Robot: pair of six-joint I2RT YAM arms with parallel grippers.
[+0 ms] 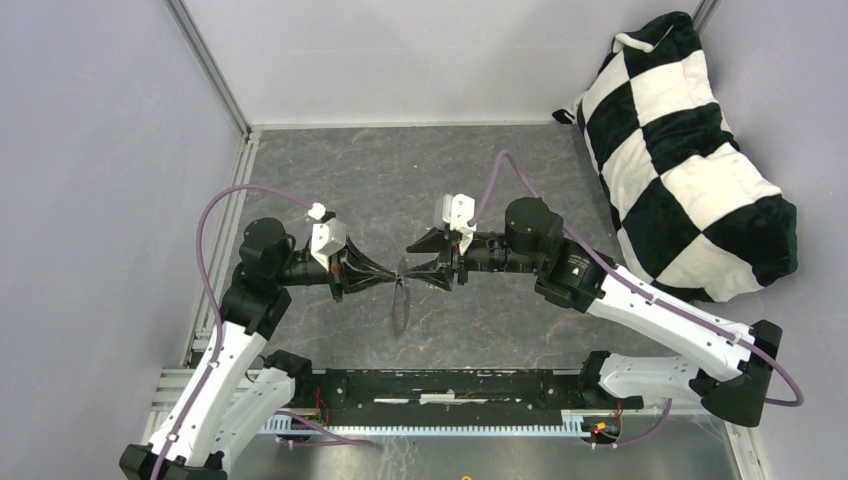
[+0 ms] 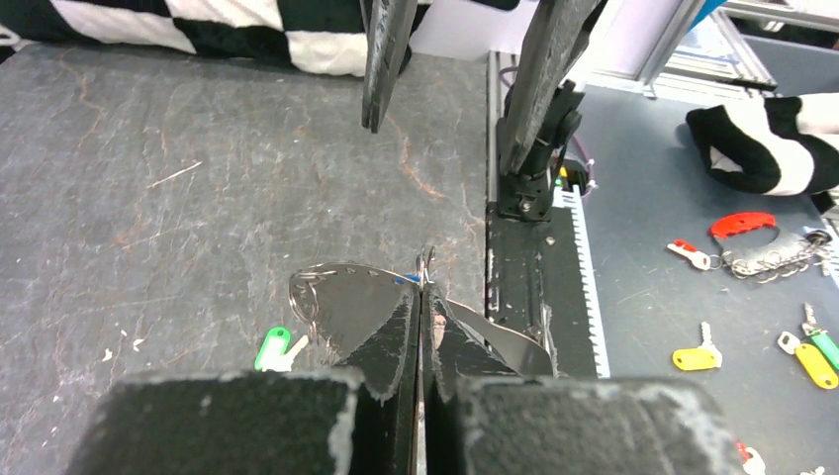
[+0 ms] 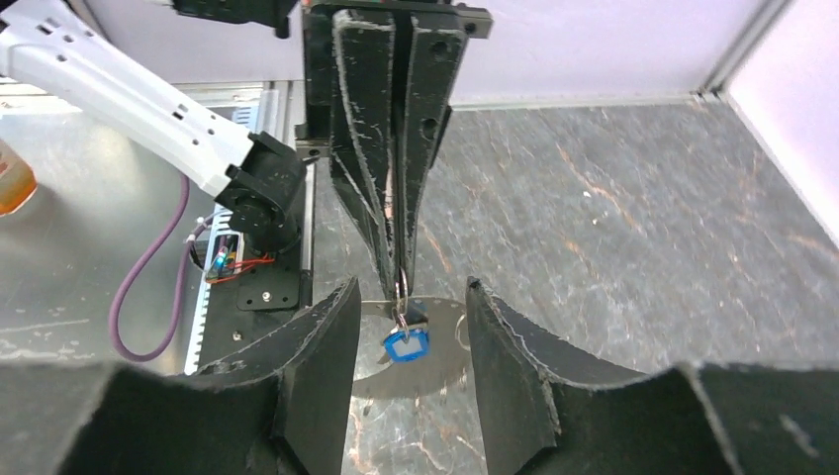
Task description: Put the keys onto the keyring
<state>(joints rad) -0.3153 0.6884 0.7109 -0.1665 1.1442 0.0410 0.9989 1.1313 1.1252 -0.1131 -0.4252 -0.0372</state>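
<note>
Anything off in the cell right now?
Green key lies loose on the table, not on the keyring held by the left gripper. The blue key hangs at that gripper's tips. A checkered cushion slumps over the table's far right corner. Nothing looks damaged.

no legible text, labels, brands, numbers or signs anywhere

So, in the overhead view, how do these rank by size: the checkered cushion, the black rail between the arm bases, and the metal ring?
1. checkered cushion, clearly largest
2. black rail, long but thin
3. keyring, by far the smallest
</note>
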